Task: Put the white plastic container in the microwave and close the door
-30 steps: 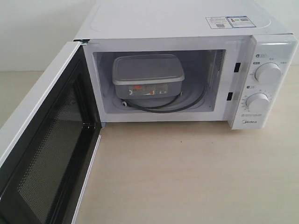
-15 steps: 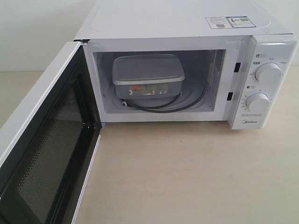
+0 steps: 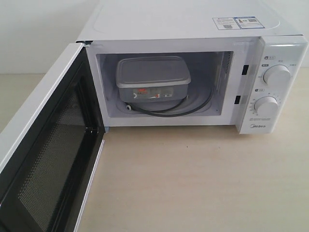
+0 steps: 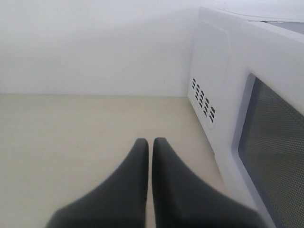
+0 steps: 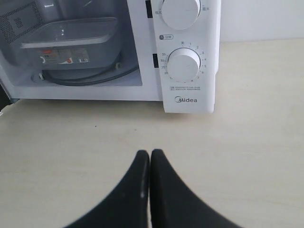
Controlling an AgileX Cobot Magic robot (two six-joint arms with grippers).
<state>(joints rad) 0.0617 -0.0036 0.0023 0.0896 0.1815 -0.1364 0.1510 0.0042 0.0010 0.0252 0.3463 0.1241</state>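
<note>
White plastic, faintly see-through: that is the container (image 3: 152, 72), and it sits inside the microwave (image 3: 183, 21). It is toward the left of the cavity, resting on the glass turntable (image 3: 199, 107). Its flat lid is on, and the small red-marked label faces the opening.

The door (image 3: 48, 159) stands wide open, swung out to the left from its hinge, so its black mesh inner face looks toward the middle of the pale table (image 3: 193, 183). On the right of the front panel are two round dials, the upper dial (image 3: 276, 75) above the lower dial (image 3: 266, 106), with the brand name below them. A sticker (image 3: 234, 22) lies on the top of the casing near its right front corner.

Both tools are well above the table and have hold of nothing. The left gripper (image 4: 150, 141) has its two dark fingers pressed together with only a thin seam between them. It hangs just outside the open door, near the side of the casing where the rows of vent slots (image 4: 203, 103) are. The right gripper (image 5: 149, 153) is likewise pinched closed and empty. It sits in front of the microwave and apart from it, roughly level with the edge of the control panel.
</note>
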